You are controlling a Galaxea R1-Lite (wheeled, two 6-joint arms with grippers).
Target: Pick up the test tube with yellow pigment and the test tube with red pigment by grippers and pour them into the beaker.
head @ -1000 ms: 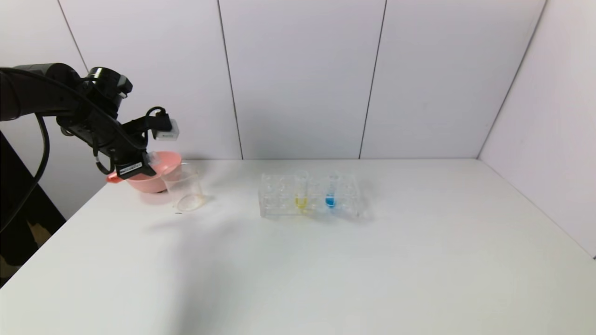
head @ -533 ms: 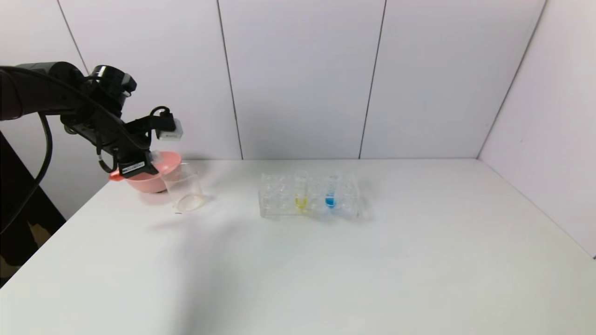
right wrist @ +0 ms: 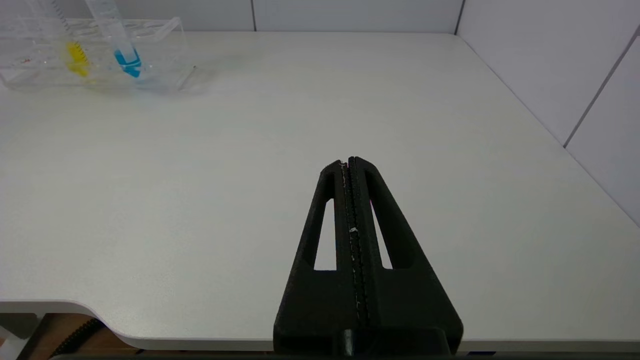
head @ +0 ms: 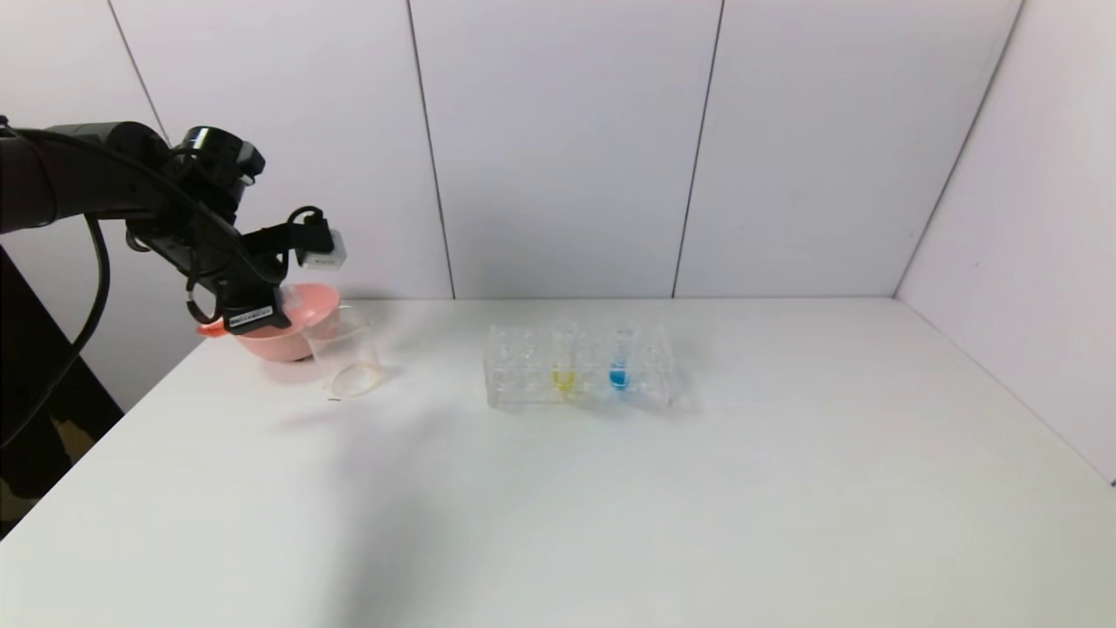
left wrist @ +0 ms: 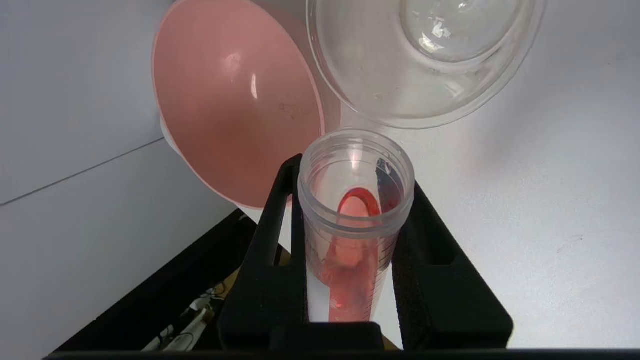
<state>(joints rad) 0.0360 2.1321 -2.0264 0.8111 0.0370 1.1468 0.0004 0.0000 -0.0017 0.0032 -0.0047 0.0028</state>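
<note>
My left gripper is at the far left of the table, raised beside the beaker. It is shut on the test tube with red pigment, which is tilted so that its open mouth points toward the beaker. Red liquid lies along the tube's inner wall. The beaker holds no coloured liquid. The test tube with yellow pigment stands in the clear rack and also shows in the right wrist view. My right gripper is shut and empty, low over the table's near edge and out of the head view.
A pink bowl sits just behind the beaker, right under my left gripper; it also shows in the left wrist view. A blue-liquid tube stands in the rack next to the yellow one. White walls close off the back and the right side.
My left arm has shifted a little to the right, toward the beaker, with the red tube still in its grip. Nothing else has moved.
</note>
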